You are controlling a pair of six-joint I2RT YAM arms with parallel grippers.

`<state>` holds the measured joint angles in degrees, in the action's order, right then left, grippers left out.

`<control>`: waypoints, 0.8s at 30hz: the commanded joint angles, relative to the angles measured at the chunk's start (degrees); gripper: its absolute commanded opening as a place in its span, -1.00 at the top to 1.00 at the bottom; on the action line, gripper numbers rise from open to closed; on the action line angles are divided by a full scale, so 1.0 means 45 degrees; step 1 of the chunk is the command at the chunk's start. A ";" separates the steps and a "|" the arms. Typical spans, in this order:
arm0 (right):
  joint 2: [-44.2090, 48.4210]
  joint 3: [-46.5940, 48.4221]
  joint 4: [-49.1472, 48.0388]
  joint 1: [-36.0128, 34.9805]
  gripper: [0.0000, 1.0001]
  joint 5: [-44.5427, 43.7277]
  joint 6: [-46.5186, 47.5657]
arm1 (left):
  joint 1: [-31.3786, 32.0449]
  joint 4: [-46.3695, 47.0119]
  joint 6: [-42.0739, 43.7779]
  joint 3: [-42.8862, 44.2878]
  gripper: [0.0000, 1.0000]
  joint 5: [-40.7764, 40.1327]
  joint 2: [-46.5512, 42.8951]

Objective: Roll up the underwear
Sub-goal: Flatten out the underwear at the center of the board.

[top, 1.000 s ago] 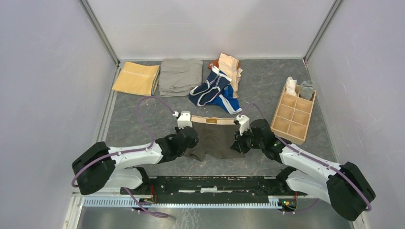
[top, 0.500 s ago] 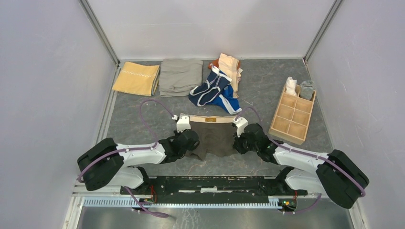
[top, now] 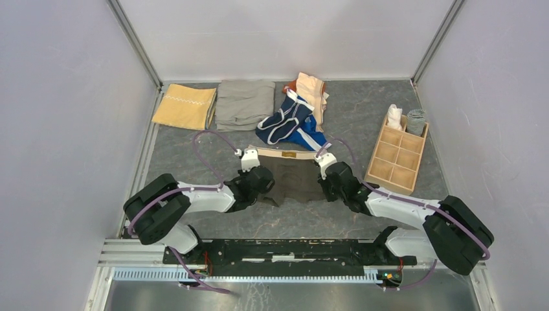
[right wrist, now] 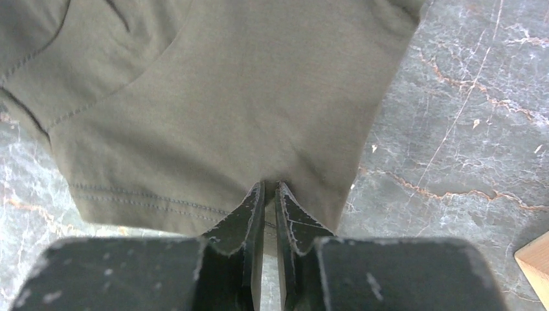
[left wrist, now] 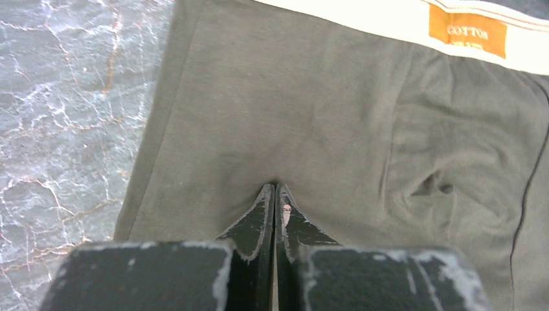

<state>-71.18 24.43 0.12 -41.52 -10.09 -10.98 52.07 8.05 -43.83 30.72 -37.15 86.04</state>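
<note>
Marbled table: briefs flat, waistband far, long axis L-R.

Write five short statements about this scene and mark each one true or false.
1. The left tool and right tool are both shut on the dark underwear. True.
2. Its tan waistband lies on the side nearest the arm bases. False: it lies along the far edge.
3. The wooden tray sits to the right of that underwear. True.
4. Every tray compartment is filled. False: only the two farthest hold rolled pieces; the rest look empty.
5. The mustard cloth lies on the navy briefs. False: it lies at the far left, beside the grey-khaki cloth.
</note>
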 commanded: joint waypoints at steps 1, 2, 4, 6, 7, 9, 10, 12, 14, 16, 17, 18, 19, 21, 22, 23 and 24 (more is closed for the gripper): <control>0.0379 -0.0196 0.2085 -0.0017 0.71 0.1259 0.0785 | -0.0672 -0.0386 0.0501 -0.0089 0.94 0.0199 0.0354; 0.0508 -0.0440 0.2100 -0.0073 0.72 0.1945 0.0738 | -0.0705 -0.0298 0.0749 -0.0088 0.94 0.0250 0.0294; 0.1059 -0.1018 0.1885 -0.0463 0.75 0.3011 0.0337 | -0.0713 -0.0141 0.1254 -0.0018 0.94 0.0424 0.0193; 0.1616 -0.1506 0.1528 -0.1084 0.77 0.3660 -0.0407 | -0.0713 0.0019 0.1753 0.0033 0.96 0.0718 0.0117; 0.1809 -0.1658 0.1370 -0.1467 0.78 0.3957 -0.0862 | -0.0713 0.0087 0.1965 0.0046 0.96 0.0860 0.0064; 0.2113 -0.1708 0.1114 -0.2575 0.79 0.3964 -0.1700 | -0.0697 0.0183 0.2257 -0.0016 0.96 0.1112 -0.0110; 0.2161 -0.1600 0.0957 -0.3247 0.78 0.3871 -0.2061 | -0.0694 0.0237 0.2363 -0.0070 0.96 0.1224 -0.0233; 0.2056 -0.1226 0.0433 -0.4447 0.74 0.3799 -0.2678 | -0.0703 0.0421 0.2566 -0.0248 0.96 0.1501 -0.0609; 0.2203 -0.0835 -0.0630 -0.5453 0.68 0.3878 -0.2733 | -0.0693 0.0597 0.2709 -0.0485 0.96 0.1789 -0.1158; 0.2725 -0.0565 -0.1435 -0.5843 0.64 0.3844 -0.2368 | -0.0693 0.0650 0.2830 -0.0630 0.96 0.2069 -0.1821; 0.3056 -0.0381 -0.1253 -0.5861 0.65 0.3309 -0.2154 | -0.0693 0.0642 0.2891 -0.0644 0.96 0.2208 -0.2168; 0.3321 -0.0211 -0.0899 -0.5849 0.67 0.2260 -0.1964 | -0.0693 0.0594 0.2930 -0.0653 0.95 0.2343 -0.2531; 0.3612 -0.0030 -0.0362 -0.5805 0.68 0.0916 -0.1865 | -0.0693 0.0483 0.2925 -0.0655 0.94 0.2438 -0.3000; 0.3936 0.0279 0.0785 -0.5582 0.69 -0.1106 -0.1839 | -0.0683 0.0206 0.2829 -0.0638 0.88 0.2595 -0.3630; 0.3957 0.0415 0.1257 -0.5395 0.68 -0.1815 -0.1817 | -0.0665 0.0064 0.2727 -0.0662 0.86 0.2735 -0.3912; 0.3857 0.0564 0.1613 -0.5189 0.67 -0.2144 -0.1718 | -0.0629 -0.0021 0.2602 -0.0714 0.83 0.2845 -0.4126; 0.3646 0.0678 0.1989 -0.4896 0.68 -0.2297 -0.1617 | -0.0565 -0.0044 0.2462 -0.0782 0.82 0.2981 -0.4272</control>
<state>-54.28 23.77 2.66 -66.48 -7.09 -19.64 49.21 8.78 -33.52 27.73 -26.28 70.41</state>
